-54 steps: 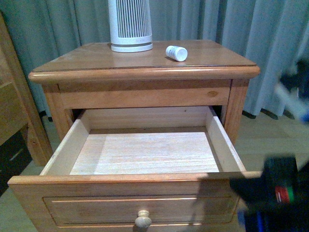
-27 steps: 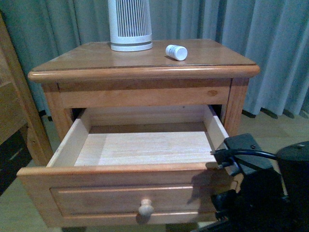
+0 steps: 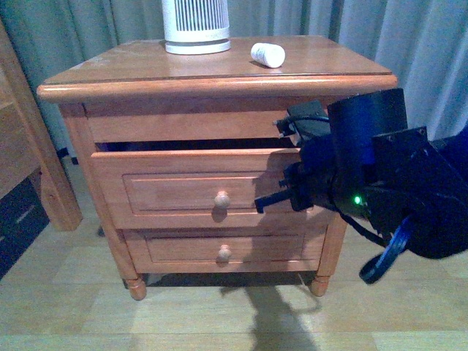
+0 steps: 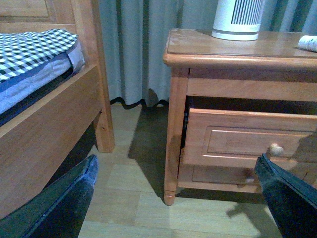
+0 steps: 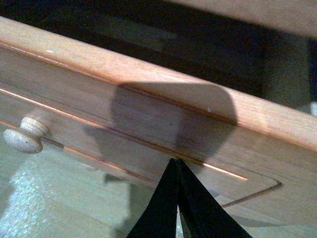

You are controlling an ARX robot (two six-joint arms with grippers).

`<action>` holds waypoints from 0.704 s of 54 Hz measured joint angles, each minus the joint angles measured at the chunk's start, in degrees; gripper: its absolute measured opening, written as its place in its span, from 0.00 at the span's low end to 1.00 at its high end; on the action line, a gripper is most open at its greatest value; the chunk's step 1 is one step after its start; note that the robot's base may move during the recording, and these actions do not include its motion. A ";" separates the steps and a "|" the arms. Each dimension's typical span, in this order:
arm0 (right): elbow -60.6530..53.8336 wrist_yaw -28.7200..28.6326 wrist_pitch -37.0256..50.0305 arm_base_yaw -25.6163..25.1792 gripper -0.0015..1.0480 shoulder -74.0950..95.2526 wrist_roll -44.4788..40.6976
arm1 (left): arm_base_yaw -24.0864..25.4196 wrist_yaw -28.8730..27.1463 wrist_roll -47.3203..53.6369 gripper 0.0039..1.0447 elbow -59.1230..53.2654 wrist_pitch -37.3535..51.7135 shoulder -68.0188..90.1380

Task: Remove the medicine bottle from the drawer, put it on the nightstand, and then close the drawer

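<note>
White medicine bottle (image 3: 267, 55) lies on the nightstand (image 3: 219, 77), upper centre. Right end effector (image 5: 177, 171), fingers closed on nothing, meets the nearly shut drawer (image 3: 183, 186); an off-centre push could jam it askew.

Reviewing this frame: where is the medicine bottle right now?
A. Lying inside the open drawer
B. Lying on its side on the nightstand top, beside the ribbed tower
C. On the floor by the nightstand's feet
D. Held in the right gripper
B: the medicine bottle lies on its side on the nightstand top, a little apart from the ribbed tower, while the right gripper is shut with its tips at the drawer front and holds nothing.
</note>
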 joint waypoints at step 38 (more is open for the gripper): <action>-13.38 -8.79 5.25 -4.50 0.03 -13.97 12.76 | 0.00 0.00 0.00 0.94 0.00 0.00 0.00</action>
